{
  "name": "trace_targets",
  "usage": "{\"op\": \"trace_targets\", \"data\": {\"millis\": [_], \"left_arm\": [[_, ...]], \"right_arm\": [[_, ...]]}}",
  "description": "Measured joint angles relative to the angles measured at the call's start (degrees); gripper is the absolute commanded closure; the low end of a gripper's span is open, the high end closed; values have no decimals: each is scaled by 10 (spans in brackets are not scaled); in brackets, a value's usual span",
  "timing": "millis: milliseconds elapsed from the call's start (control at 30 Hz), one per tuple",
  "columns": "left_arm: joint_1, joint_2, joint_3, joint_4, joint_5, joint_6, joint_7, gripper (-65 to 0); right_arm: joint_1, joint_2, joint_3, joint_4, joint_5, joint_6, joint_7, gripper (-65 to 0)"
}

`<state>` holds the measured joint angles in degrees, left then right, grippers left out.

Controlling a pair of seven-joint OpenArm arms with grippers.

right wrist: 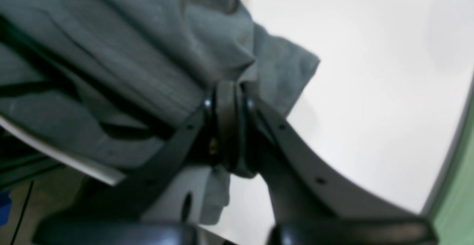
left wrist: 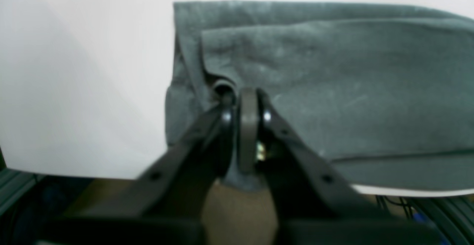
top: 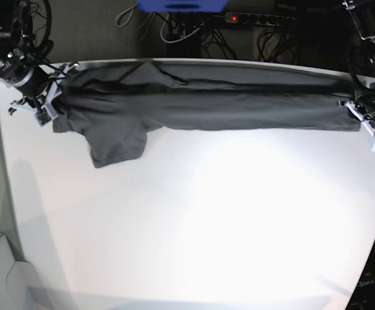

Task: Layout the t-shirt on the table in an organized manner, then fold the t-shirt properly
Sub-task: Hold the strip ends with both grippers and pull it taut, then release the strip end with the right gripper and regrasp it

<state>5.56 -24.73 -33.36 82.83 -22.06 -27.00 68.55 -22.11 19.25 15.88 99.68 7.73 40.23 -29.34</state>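
Both pincers, left [left wrist: 244,100] and right [right wrist: 227,93], closed, arms wide apart.

The t-shirt [top: 200,97] is soft, matt grey cloth; the bench [top: 193,219] is smooth matt white; the left pincer [left wrist: 242,96] looks like black plastic.

Lighting even and bright. Base view: strong glare patch on the table [top: 239,187], faint arm shadows at its lower corners, curved edges from lens distortion. Both wrist views soft; parts nearest the lens, behind each gripper's fingertips, heavily blurred.
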Motion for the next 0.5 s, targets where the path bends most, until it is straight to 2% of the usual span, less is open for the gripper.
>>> {"op": "trace_targets", "data": {"millis": [133, 200, 500], "left_arm": [[0, 0, 0, 0, 0, 0, 0, -295], [0, 0, 0, 0, 0, 0, 0, -363], [0, 0, 0, 0, 0, 0, 0, -379]], "right_arm": [[0, 1, -2, -3, -56, 0, 0, -230], [0, -4, -2, -3, -74, 0, 0, -276], [0, -4, 21, 12, -74, 0, -2, -286]]}}
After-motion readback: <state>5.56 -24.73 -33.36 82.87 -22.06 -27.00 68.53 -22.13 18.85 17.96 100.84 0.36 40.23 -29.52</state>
